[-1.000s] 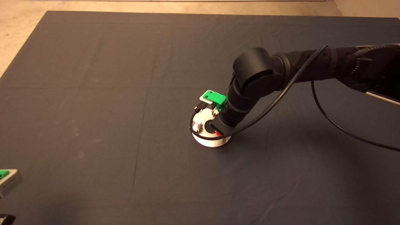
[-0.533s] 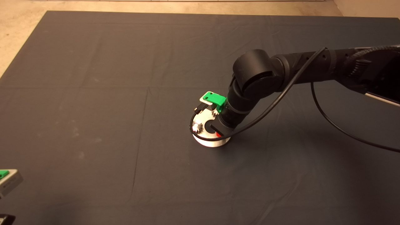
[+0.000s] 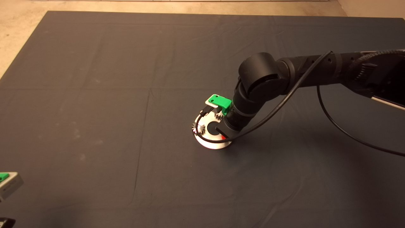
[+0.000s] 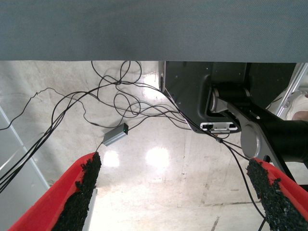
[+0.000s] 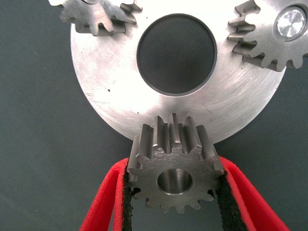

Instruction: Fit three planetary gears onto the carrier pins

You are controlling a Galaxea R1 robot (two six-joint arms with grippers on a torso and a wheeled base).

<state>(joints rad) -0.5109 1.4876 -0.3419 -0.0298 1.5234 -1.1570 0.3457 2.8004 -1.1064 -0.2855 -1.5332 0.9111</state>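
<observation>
The shiny round disc lies mid-mat. My right gripper hangs over its right side. In the right wrist view the disc shows its large central hole, and two planetary gears sit on carrier pins, one pin top shining through its gear. My right gripper is shut on a third planetary gear, held flat between the black pads over the disc's rim. Its bore looks hollow and the pin below it is hidden. The head view shows two gears on the disc. The left gripper is parked at the lower left edge.
The right arm and its black cable reach in over the mat's right half. In the left wrist view, the left gripper is open over a pale floor with loose cables and a dark robot base.
The right arm has shifted slightly right and toward the near edge, still holding the gear over the disc. The left gripper has not moved.
</observation>
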